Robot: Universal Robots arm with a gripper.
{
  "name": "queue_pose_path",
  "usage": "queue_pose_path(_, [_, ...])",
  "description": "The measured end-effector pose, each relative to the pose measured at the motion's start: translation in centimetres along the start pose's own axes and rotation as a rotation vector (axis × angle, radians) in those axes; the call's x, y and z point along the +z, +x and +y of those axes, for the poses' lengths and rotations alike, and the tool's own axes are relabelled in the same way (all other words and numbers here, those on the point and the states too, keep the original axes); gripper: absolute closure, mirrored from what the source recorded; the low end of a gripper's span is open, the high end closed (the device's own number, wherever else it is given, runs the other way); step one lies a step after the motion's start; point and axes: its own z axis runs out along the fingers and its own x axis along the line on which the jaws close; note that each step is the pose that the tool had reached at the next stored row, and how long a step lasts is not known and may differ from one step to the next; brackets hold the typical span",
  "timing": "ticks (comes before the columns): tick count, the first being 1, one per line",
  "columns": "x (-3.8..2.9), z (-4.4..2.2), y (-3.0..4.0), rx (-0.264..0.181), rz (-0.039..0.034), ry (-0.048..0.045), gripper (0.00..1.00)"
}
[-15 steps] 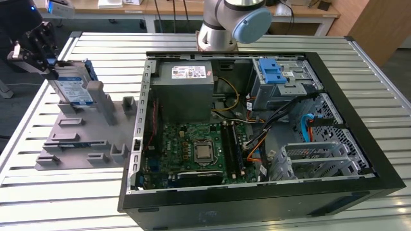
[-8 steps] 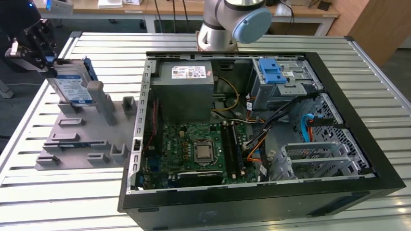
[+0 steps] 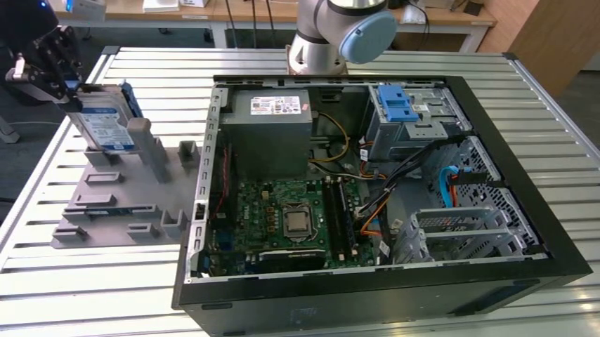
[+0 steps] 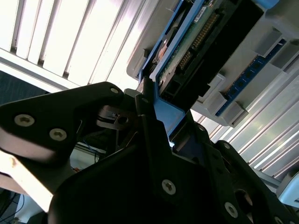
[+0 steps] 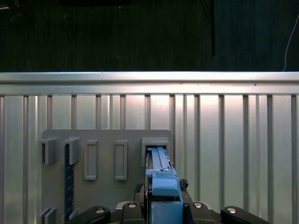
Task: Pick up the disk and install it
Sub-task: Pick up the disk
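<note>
You are on the pick-up step. Your gripper pinches the disk, which stands in the grey rack at the exterior view's left. I think it needs a straight lift out.

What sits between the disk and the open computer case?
In the exterior view, the grey fixture's upright posts stand beside the disk; past them the fixture's flat plate reaches the computer case.

A shiny silver desk with long ridges stands on a dark floor, with light wooden tables behind it and a brown wooden board at the exterior view's right.
</note>
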Motion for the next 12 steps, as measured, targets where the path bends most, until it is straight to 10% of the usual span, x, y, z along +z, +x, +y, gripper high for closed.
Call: queue_pose_path(12, [-0.22, 0.00, 0.00, 0.000, -0.0037, 0.0000, 0.64])
